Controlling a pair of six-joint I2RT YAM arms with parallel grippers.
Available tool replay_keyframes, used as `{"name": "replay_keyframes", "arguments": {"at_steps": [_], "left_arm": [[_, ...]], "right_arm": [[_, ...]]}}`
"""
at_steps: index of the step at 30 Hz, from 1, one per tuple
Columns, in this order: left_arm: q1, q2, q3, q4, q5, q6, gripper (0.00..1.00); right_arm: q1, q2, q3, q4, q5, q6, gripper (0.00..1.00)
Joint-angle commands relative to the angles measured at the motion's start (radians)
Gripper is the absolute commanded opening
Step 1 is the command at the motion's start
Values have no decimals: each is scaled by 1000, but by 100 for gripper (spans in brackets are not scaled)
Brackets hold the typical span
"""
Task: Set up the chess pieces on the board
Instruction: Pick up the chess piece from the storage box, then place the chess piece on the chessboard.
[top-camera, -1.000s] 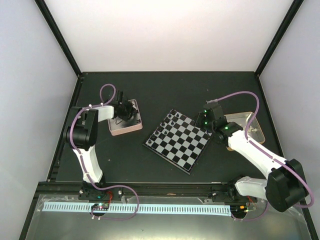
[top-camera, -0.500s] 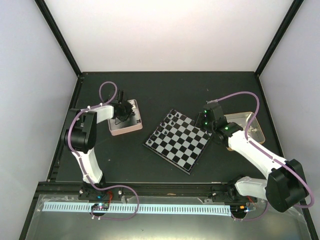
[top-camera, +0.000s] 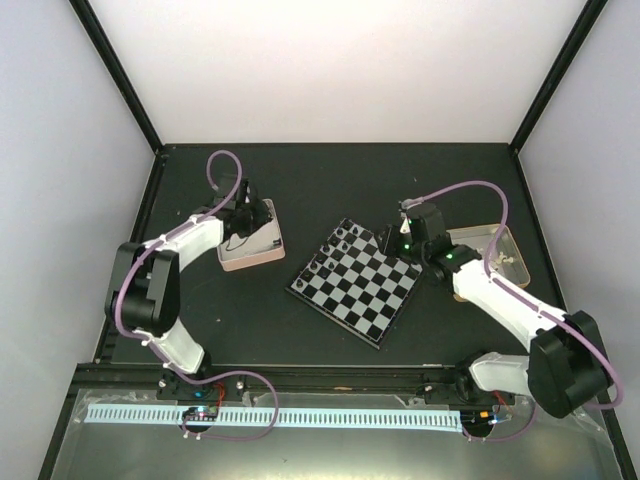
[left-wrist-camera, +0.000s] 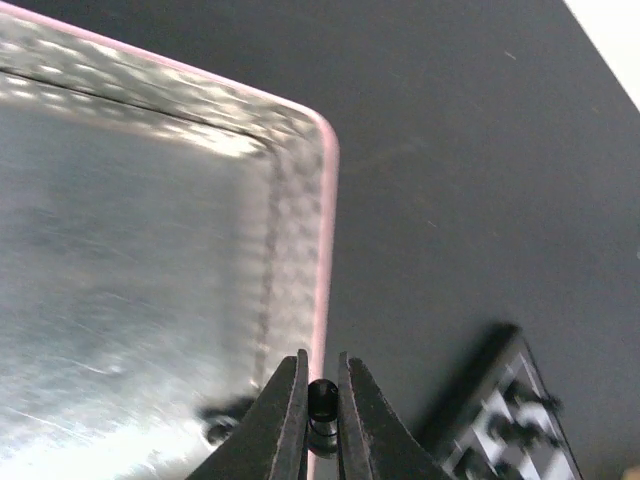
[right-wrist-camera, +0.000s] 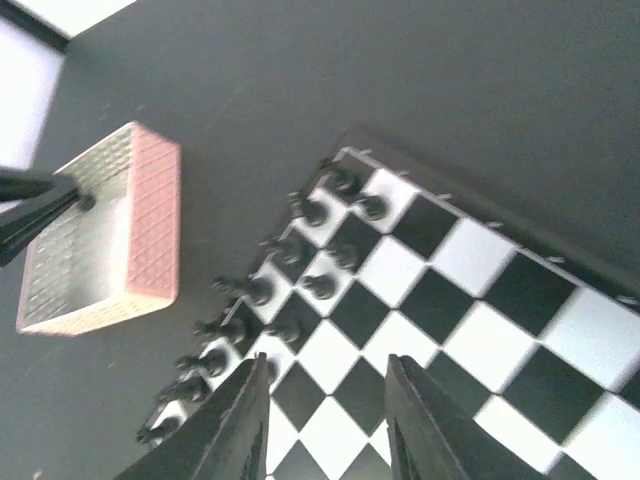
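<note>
A: What does the left gripper (left-wrist-camera: 321, 370) have?

B: Its two fingers are pressed together on one small black chess piece (left-wrist-camera: 322, 408); I see no gap beside the piece; it is held over the rim of the pink tin (left-wrist-camera: 322, 230), on the side that faces the board (top-camera: 368, 292).

A: Does the piece touch the tin?

B: I cannot tell from the wrist view; the rim runs just behind it.

A: And the right gripper (right-wrist-camera: 325, 365)?

B: Its fingers stand apart, about halfway, and nothing is between them; it hangs over the board, near the far right corner in the top view.

A: Where is the board?

B: It lies flat on the dark table (top-camera: 300, 190), turned like a diamond, between the two arms; the black chessmen (right-wrist-camera: 320, 286) stand in two rows along the edge nearest the pink tin; the other squares are bare.

A: Anything else?

B: A second tin (top-camera: 508, 240) lies beside the right arm, partly hidden by it.
</note>
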Motion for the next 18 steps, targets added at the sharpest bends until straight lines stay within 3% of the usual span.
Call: {"name": "replay_keyframes", "arguments": {"at_steps": [1, 7, 12, 18], "left_arm": [[-59, -87, -9, -11, 110, 132, 1], [-202, -130, 32, -17, 313, 210, 2], [-335, -83, 111, -61, 426, 326, 2], [-404, -53, 108, 12, 522, 280, 2]], "right_arm": [[-3, 60, -12, 150, -263, -109, 36], [11, 132, -26, 285, -500, -144, 50], [24, 134, -63, 363, -531, -145, 58], [26, 130, -105, 390, -508, -131, 57]]}}
